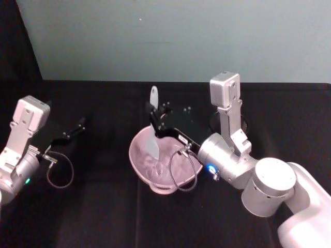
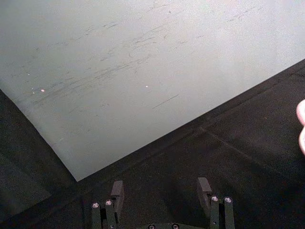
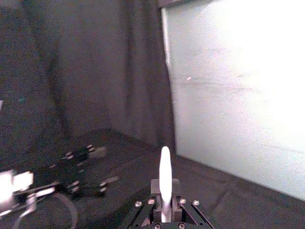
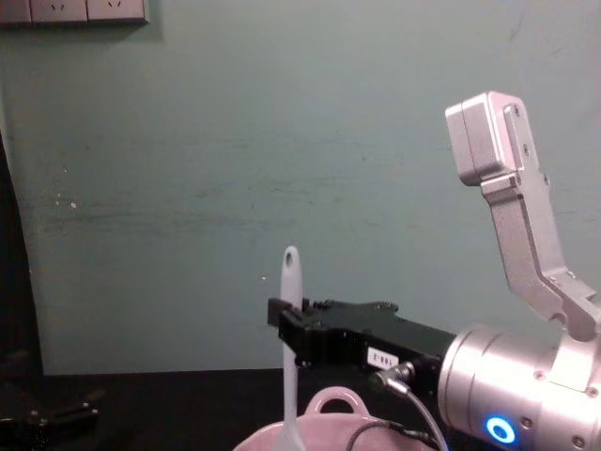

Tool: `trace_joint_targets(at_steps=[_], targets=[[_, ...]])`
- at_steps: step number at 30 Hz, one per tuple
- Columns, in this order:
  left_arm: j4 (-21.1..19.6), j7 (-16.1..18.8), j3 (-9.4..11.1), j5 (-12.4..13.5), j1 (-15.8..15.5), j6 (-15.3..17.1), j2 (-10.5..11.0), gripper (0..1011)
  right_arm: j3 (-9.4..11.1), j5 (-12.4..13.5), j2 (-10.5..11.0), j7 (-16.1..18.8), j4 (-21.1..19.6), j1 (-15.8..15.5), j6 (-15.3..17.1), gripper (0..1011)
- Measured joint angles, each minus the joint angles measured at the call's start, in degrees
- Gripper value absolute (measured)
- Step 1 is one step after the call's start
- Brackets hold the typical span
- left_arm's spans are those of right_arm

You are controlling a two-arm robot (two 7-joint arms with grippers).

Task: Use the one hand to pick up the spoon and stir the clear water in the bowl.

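The pale pink bowl (image 1: 138, 155) sits at the middle of the black table. Its loop handle shows in the chest view on the bowl (image 4: 333, 404). The white spoon (image 1: 153, 98) stands nearly upright, its lower end down inside the bowl and its holed handle end on top. My right gripper (image 1: 154, 120) reaches in from the right and is shut on the spoon's handle above the bowl's far side. The chest view shows the right gripper (image 4: 286, 327) clamped on the spoon (image 4: 291, 282). The spoon (image 3: 165, 167) rises between the shut fingers of the right gripper (image 3: 164, 188).
My left gripper (image 1: 78, 125) rests open near the table's left side, away from the bowl, with its fingers (image 2: 116, 190) wide apart over black cloth. A cable loop (image 1: 59, 170) hangs by the left arm. A pale wall stands behind the table.
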Motion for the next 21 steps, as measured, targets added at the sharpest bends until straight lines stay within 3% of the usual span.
trace_joint_targets(at_steps=[5,10,15,21], targets=[[0.00,0.00,0.00,0.00,0.00,0.00,0.00,1011,1.11,-2.01,-1.49,-2.22,2.29,0.67,-2.19,127],[0.00,0.00,0.00,0.00,0.00,0.00,0.00,1011,2.32,-3.91,-1.61,-3.94,2.51,0.63,-3.02,127],[0.00,0.00,0.00,0.01,0.00,0.00,0.00,1011,3.59,-5.46,0.28,-3.84,0.17,-0.27,-0.77,127],[0.00,0.00,0.00,0.00,0.00,0.00,0.00,1011,4.70,-5.42,2.60,-1.75,-3.21,-1.99,2.28,127]])
